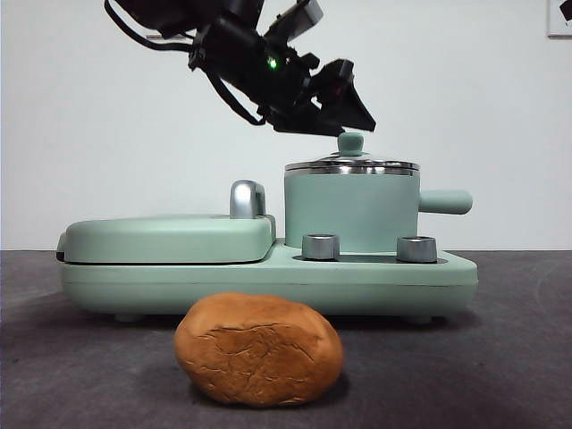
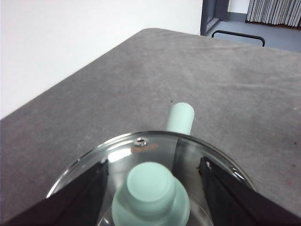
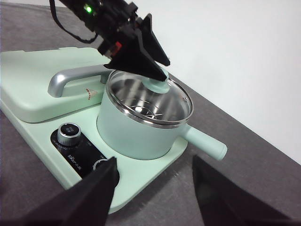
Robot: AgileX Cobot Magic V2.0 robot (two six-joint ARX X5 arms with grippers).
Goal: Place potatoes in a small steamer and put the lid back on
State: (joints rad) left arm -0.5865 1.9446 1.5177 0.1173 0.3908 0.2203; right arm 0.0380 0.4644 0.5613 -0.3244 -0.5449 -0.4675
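The orange-brown potato (image 1: 259, 350) lies on the dark table in front of the appliance. The mint-green small steamer (image 1: 350, 214) stands on the right of the base with its glass lid (image 3: 175, 107) on top and its stubby handle (image 2: 181, 117) sticking out. My left gripper (image 1: 347, 112) comes down from the upper left and hangs just over the lid. In the left wrist view it (image 2: 154, 162) is open, one jaw on each side of the green knob (image 2: 150, 188), with gaps to it. My right gripper (image 3: 154, 162) is open and empty, held back from the steamer.
The steamer sits on a mint-green cooker base (image 1: 268, 279) with two metal dials (image 1: 320, 247) at the front. A flat green griddle cover (image 1: 165, 237) with a chrome handle (image 1: 248, 198) fills the left half. A white wall stands close behind.
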